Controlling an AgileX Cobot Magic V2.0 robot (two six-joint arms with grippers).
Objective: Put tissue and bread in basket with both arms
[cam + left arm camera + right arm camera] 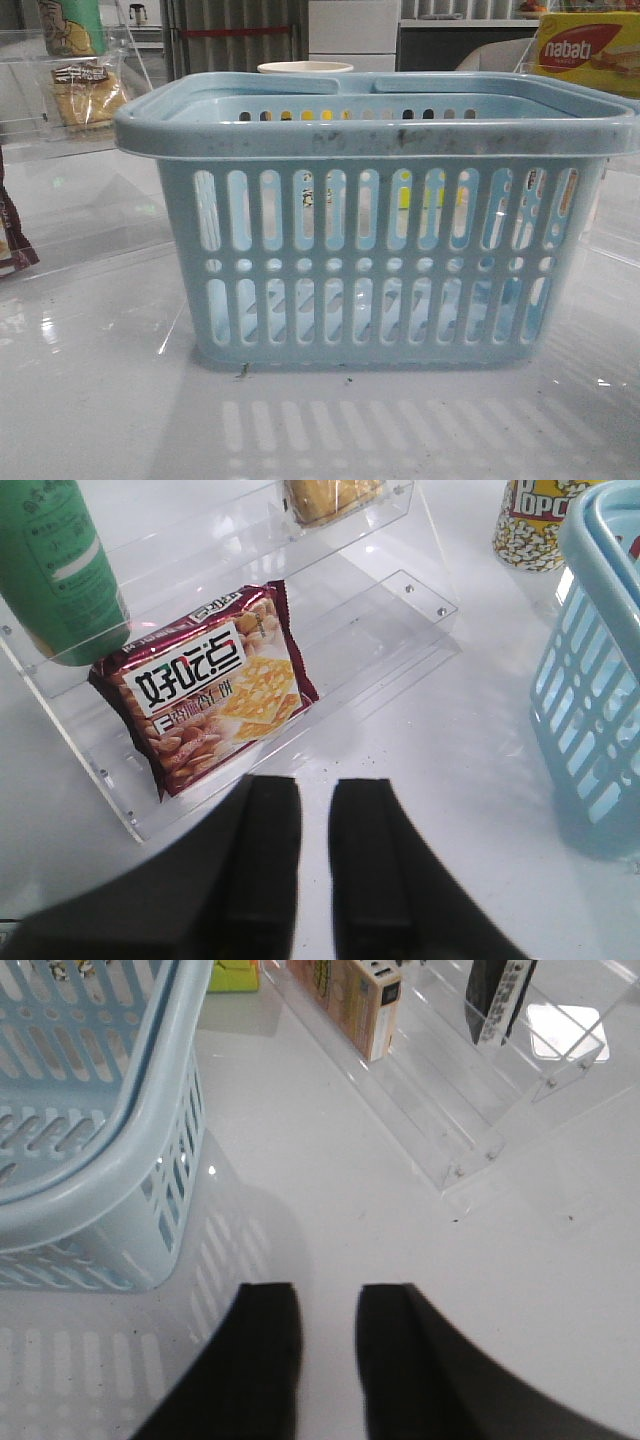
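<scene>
Filling the front view, basket (380,250); only wrist views showing both arms' slightly parted, empty fingers (265,870) (262,1360).

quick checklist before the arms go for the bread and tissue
1. Left pincer empty, slightly parted: ok.
2. Right pincer empty, slightly parted: ok.
3. Bread located, on the clear shelf at the robot's left: ok.
4. Tissue located: cannot tell; a dark pack sits on the right shelf.
5. Basket upright, mouth open: ok.
6. Basket contents: cannot tell.
</scene>
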